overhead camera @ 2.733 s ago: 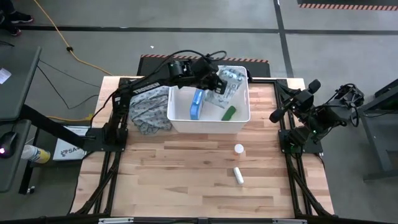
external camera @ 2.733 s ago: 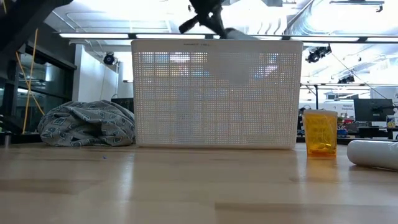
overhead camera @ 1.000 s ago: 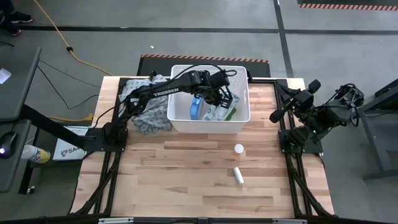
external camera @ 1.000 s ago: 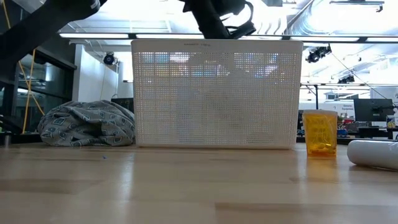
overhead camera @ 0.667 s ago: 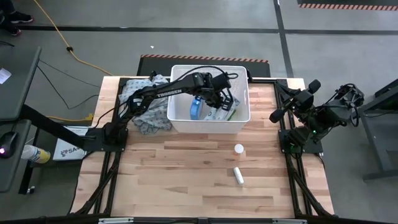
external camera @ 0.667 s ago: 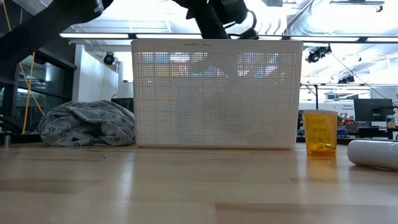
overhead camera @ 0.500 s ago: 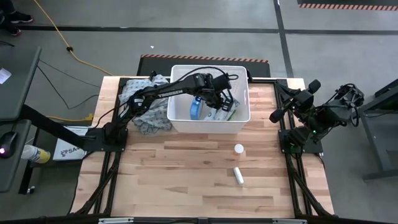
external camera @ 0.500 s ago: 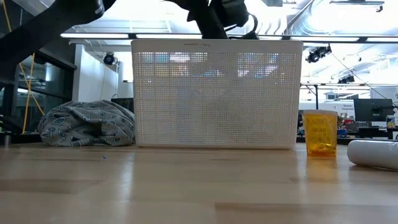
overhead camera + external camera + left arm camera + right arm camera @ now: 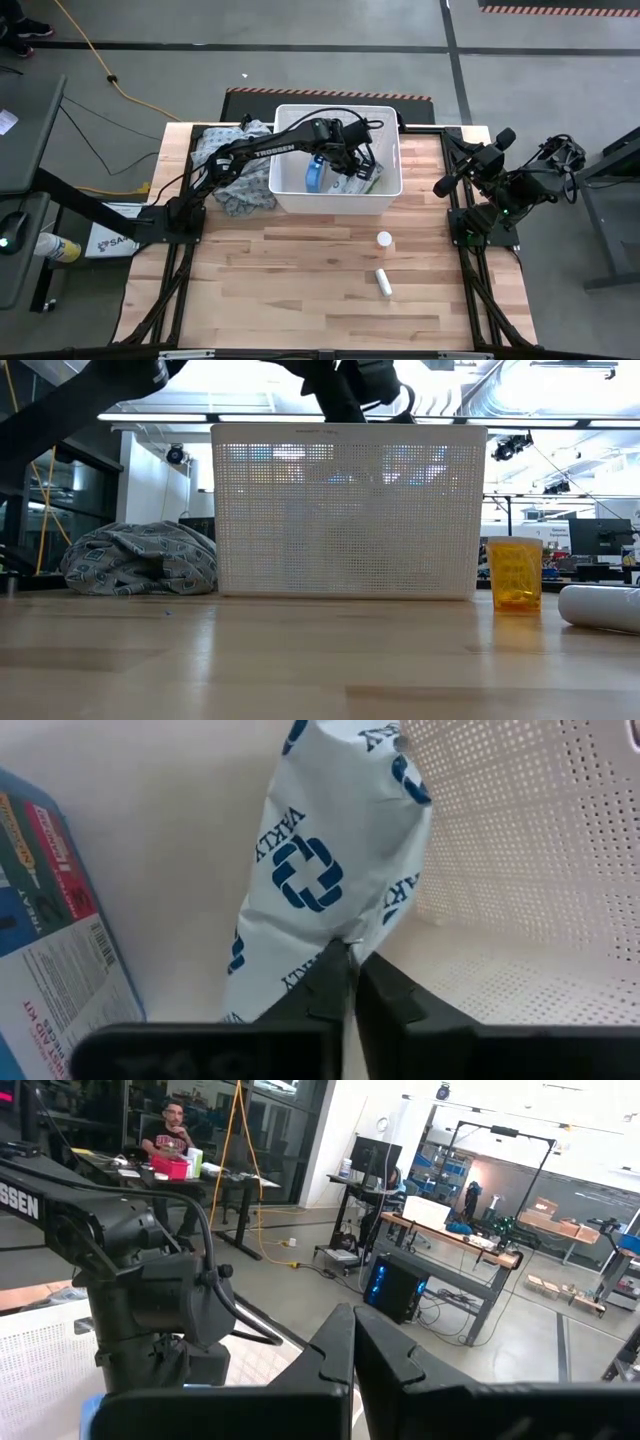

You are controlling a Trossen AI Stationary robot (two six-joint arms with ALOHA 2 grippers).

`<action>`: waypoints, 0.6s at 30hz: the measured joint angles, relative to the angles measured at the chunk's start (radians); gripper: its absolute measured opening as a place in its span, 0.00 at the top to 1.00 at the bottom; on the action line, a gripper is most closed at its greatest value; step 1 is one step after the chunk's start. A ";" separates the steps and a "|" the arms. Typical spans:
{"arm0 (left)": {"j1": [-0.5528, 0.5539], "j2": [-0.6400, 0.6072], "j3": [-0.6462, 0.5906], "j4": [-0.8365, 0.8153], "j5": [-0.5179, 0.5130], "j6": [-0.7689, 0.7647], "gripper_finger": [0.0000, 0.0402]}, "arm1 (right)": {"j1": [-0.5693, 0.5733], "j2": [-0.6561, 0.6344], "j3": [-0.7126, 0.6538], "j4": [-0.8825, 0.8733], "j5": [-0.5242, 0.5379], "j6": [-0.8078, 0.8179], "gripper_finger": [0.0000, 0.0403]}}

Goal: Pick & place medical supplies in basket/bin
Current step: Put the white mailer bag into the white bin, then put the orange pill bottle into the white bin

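Note:
The white gridded basket (image 9: 388,190) stands at the table's far middle and also shows in the low view (image 9: 348,510). In it lie the blue-white flat packet (image 9: 316,172), the green bar (image 9: 373,182) and the grey-white soft pack (image 9: 350,183). My left gripper (image 9: 355,165) reaches down into the basket and is opening on the soft pack (image 9: 320,870). The white-capped orange vial (image 9: 384,238) and the white tube (image 9: 382,281) are on the table in front of the basket. My right gripper (image 9: 440,186) waits shut at the table's right edge. My left gripper has a thin edge of the soft pack (image 9: 352,938) between its two fingertips (image 9: 335,982). The fingers slant down from above into the basket. The pack stretches away from them inside the basket, beside the blue-white packet (image 9: 50,920), toward the gridded wall (image 9: 520,840).
A grey patterned cloth (image 9: 235,170) lies bunched at the basket's left side, and shows in the low view (image 9: 140,560). Bare wood (image 9: 290,290) lies toward the near edge. In the low view the vial (image 9: 515,572) and the tube (image 9: 600,607) show to the right of the basket.
My left gripper has sunk a little deeper into the basket and begun to open on the soft pack. The pack has come down with it and now lies low in the basket's right half.

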 joint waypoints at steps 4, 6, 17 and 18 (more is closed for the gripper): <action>0.000 0.000 0.000 0.000 0.000 0.000 0.77 | 0.000 0.000 0.000 0.000 0.000 0.000 1.00; 0.000 0.000 0.000 -0.001 0.000 0.002 0.73 | 0.000 0.000 0.000 0.000 0.000 0.000 1.00; 0.000 0.000 0.000 0.001 0.008 0.027 0.56 | 0.000 0.000 0.000 0.000 0.000 0.000 1.00; 0.000 -0.002 0.000 0.006 0.009 0.027 0.55 | 0.000 0.000 0.000 0.000 0.000 0.000 1.00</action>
